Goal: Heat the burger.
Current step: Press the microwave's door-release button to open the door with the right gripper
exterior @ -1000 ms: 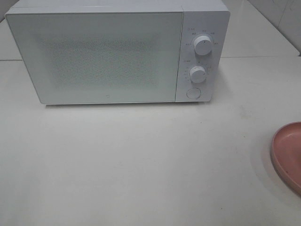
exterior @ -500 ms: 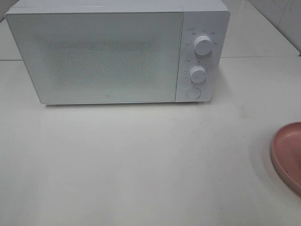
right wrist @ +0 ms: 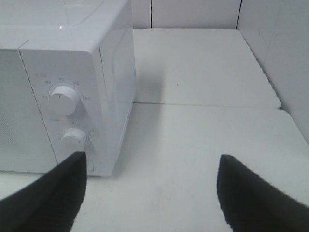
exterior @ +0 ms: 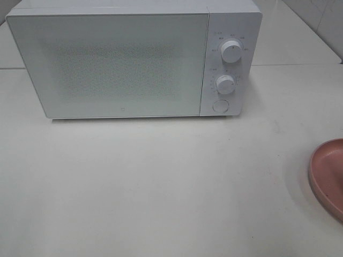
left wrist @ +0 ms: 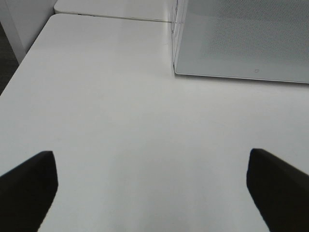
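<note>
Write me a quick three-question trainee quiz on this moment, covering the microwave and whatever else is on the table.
1. True or false: the microwave has its door open.
2. Where is the pink plate? A) on top of the microwave B) front right of it, cut off by the edge of the high view C) left of it
3. How many dial knobs does the microwave carry?
Key: 1 false; 2 B; 3 two.

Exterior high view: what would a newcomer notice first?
The white microwave dominates the back of the table, door shut, with an upper knob, a lower knob and a round button on its right panel. A pink plate pokes in at the right edge, its visible part bare; no burger shows in any view. The left gripper and the right gripper are open and empty.
</note>
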Action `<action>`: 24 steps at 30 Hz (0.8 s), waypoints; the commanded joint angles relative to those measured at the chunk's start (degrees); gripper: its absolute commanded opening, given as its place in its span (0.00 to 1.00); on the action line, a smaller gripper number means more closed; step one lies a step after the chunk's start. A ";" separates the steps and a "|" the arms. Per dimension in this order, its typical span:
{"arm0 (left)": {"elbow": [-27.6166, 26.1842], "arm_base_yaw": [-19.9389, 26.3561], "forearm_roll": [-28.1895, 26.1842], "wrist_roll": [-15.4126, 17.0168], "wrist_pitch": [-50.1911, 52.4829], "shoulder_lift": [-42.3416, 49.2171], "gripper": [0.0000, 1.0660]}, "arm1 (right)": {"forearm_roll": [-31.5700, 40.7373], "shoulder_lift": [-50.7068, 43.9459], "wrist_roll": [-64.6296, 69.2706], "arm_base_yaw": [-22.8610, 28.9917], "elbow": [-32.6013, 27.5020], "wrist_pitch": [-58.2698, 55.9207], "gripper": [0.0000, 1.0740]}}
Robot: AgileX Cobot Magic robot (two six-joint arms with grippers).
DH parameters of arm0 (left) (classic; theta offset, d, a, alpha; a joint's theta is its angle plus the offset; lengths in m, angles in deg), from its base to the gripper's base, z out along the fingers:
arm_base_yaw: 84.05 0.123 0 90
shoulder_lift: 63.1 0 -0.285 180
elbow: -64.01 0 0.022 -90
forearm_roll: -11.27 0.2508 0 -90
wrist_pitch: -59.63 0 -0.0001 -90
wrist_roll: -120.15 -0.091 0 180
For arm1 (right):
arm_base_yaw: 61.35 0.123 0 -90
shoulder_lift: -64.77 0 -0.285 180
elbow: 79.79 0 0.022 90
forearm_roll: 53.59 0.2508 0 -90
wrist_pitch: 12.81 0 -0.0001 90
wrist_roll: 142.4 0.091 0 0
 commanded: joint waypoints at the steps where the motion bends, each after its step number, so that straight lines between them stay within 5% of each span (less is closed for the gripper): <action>1: 0.11 -0.23 -0.40 0.23 0.74 1.26 0.96 | -2.29 2.41 0.63 -0.34 -0.17 5.84 0.70; 8: 0.11 -0.23 -0.40 0.23 0.74 1.26 0.96 | -7.79 10.89 0.40 -0.34 -0.40 17.76 0.68; 24: 0.11 -0.23 -0.40 0.23 0.74 1.26 0.96 | -2.41 30.94 -4.70 -0.34 -6.65 46.18 0.67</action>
